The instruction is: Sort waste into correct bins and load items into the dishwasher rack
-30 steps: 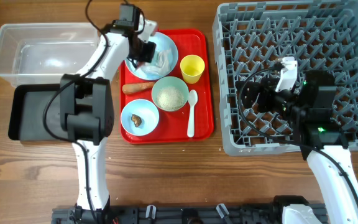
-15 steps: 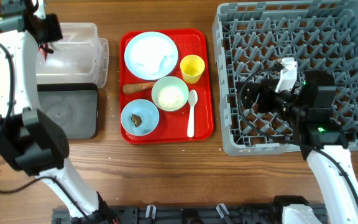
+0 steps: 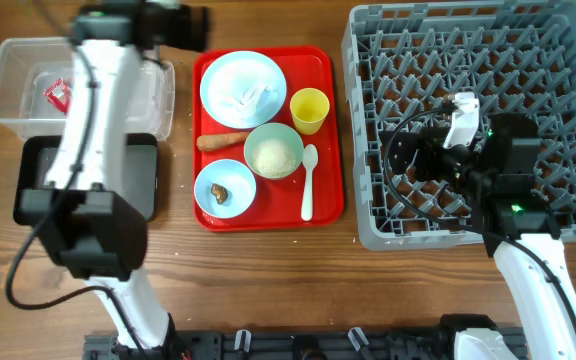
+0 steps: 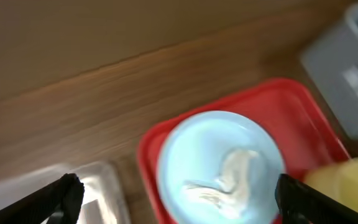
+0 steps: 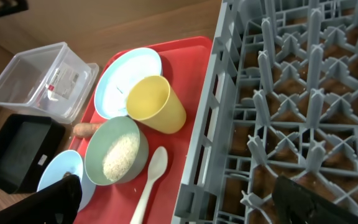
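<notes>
A small red wrapper lies in the clear tub. My left gripper hangs open and empty above the gap between the tub and the red tray; in its wrist view the pale blue plate with a crumpled white tissue shows between the fingers. On the tray sit the plate, a yellow cup, a carrot, a bowl of rice, a bowl with a brown lump and a white spoon. My right gripper stands open over the grey dishwasher rack.
The black tray lies in front of the clear tub, partly under my left arm. The red serving tray sits between the bins and the rack. In the right wrist view the rack's wall rises beside the spoon.
My left gripper opened and let the red wrapper drop into the clear tub, then swung right toward the tray's back corner. The right arm has not moved.
</notes>
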Robot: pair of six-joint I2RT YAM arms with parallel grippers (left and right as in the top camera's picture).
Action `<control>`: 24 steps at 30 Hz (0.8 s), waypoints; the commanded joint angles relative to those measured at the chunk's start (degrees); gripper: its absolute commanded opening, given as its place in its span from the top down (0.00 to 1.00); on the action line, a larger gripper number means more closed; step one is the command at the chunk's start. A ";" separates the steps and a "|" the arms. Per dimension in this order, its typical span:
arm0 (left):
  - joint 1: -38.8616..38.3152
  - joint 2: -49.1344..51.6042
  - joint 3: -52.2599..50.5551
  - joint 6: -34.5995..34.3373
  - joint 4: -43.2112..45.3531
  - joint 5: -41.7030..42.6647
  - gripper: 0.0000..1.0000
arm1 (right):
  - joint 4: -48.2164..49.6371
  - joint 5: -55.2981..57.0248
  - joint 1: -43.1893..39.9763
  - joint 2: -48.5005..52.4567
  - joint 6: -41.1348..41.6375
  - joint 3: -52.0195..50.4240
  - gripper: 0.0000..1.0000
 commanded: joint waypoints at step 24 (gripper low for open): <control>-4.92 25.68 -0.13 8.02 -1.31 5.31 0.96 | -0.81 2.08 -0.04 0.37 0.26 1.11 0.00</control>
